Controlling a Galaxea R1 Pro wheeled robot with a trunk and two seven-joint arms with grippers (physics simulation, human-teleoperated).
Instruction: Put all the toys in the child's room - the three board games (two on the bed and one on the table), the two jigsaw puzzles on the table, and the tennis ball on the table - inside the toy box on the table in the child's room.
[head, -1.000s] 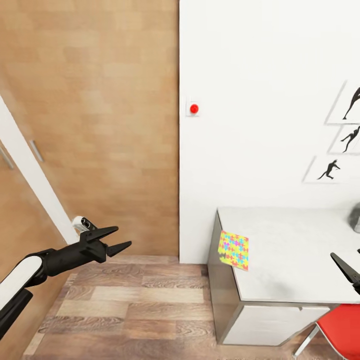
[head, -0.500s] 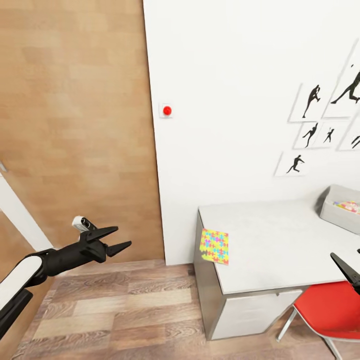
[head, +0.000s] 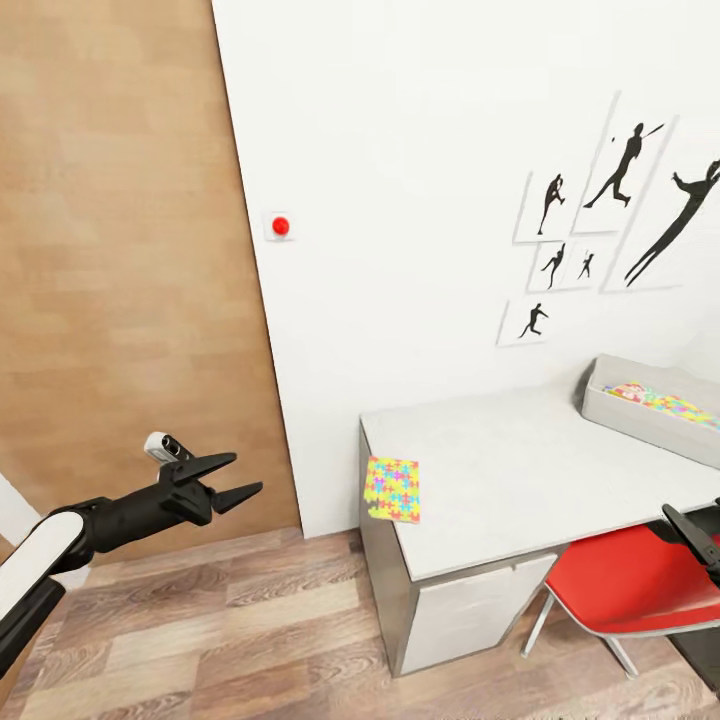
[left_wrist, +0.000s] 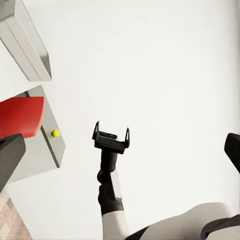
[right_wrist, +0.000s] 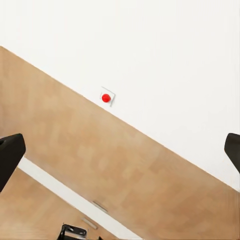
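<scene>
One jigsaw puzzle (head: 393, 489) lies on the near left corner of the table (head: 500, 470), hanging a little over its edge. At the table's far right stands the toy box (head: 640, 418), with another jigsaw puzzle (head: 672, 405) inside it. The left wrist view shows the tennis ball (left_wrist: 55, 133) near the red chair. My left gripper (head: 246, 473) is open and empty, held over the floor left of the table. My right gripper (head: 690, 530) is open and empty at the picture's right edge, above the chair. The board games are out of view.
A red chair (head: 620, 580) is tucked at the table's front right. A white drawer unit (head: 470, 615) sits under the table. Behind are a white wall with baseball silhouettes (head: 590, 200), a red button (head: 281, 226) and a wooden door (head: 120, 280). Wood-plank floor (head: 220, 640) lies left of the table.
The camera has swung right, so the whole picture slid left. The toy box and more wall pictures have come into view. Both arms hold the same pose.
</scene>
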